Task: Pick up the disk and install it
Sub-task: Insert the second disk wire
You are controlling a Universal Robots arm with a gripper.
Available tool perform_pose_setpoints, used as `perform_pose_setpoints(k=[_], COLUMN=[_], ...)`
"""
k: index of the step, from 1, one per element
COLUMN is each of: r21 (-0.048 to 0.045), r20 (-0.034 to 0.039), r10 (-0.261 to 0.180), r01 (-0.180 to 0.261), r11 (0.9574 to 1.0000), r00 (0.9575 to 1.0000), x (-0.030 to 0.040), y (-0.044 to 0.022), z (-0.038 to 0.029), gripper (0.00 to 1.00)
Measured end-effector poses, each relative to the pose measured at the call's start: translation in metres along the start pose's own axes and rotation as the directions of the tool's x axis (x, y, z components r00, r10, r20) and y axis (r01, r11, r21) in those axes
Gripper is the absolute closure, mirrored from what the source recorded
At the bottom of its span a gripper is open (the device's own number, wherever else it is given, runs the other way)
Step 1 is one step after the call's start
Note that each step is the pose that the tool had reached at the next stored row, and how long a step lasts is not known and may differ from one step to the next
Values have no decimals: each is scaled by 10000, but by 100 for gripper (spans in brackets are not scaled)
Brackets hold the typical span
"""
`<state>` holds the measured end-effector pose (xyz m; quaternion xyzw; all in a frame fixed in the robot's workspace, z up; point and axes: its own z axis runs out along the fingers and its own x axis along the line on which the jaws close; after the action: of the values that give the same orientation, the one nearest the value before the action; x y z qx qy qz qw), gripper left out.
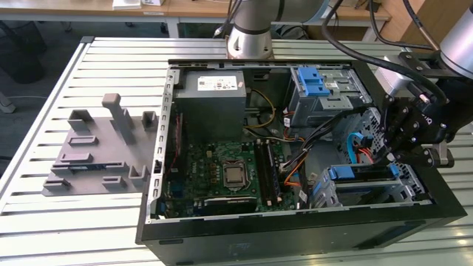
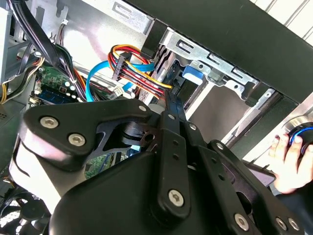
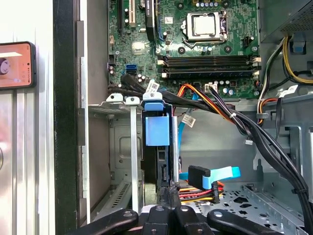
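Two jaws clenched together, empty, tips just beside the upright disk (image 3: 157,131).

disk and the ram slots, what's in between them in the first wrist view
In the first wrist view, a bundle of black cables with white tags, plus orange wires, crosses between the disk and the ram slots.

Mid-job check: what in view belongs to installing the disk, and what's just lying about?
Job in hand:
- disk in its blue carrier, standing in a slot of the drive cage
- claw, at the disk's edge

Lying about:
- grey fixture block on the table
- phone
- power supply
- a person's hand
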<state>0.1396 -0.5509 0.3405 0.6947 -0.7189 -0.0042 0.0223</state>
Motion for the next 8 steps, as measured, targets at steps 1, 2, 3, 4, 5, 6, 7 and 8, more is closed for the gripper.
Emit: perform_pose_setpoints(k=[1,2,3,4,5,6,7,8], r21=[0,0,6,41,88,106,119,119], r20=[0,0,1,-3,-2,-1,1,1], r10=[0,0,0,2,4,3,2,2], r01=[0,0,0,-2,-4,-3,-2,-2], r11=[10000,10000,10000,10000,10000,9999,9999,9999], r00=[10000,10000,10000,10000,10000,10000,10000,10000], x=[0,0,0,0,0,0,1,1], y=[0,0,0,7,12,11,11,11], z=[0,0,0,-1,-1,0,1,1], gripper=[89,89,89,89,89,89,89,89])
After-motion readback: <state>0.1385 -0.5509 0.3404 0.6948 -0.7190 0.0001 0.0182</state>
